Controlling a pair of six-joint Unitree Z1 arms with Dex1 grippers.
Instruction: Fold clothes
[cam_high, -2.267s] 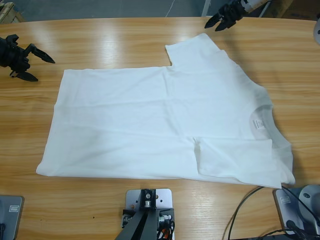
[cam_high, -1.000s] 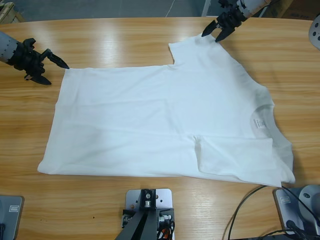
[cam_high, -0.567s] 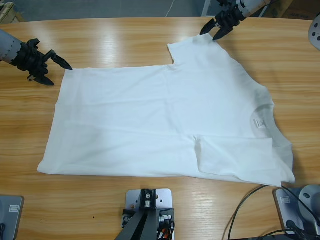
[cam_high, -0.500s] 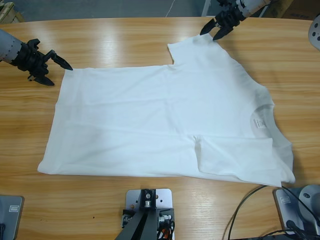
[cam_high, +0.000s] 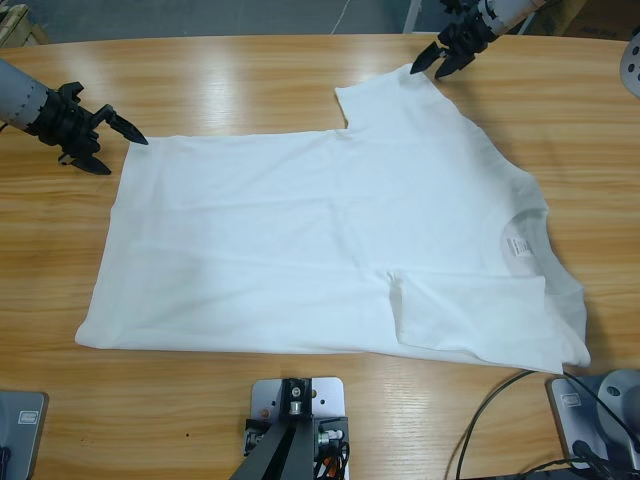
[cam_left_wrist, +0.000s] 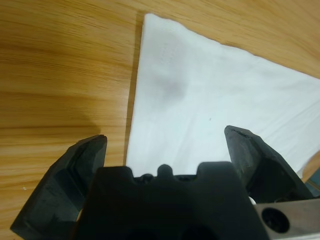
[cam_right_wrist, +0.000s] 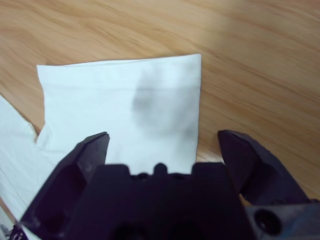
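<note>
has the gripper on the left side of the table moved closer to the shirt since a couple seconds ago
Yes. In the high view the left gripper has moved rightward along the table to the T-shirt's hem corner; earlier it sat well clear of the cloth, near the picture's left edge.

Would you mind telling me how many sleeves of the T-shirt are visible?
2: one sleeve spread flat at the table's far side by the right claw; the other sleeve folded over the T-shirt's near edge.

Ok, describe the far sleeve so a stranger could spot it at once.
On the wooden table lies a white T-shirt. Its far sleeve juts flat toward the table's back edge, under the right gripper; the other sleeve is folded over the body.
</note>
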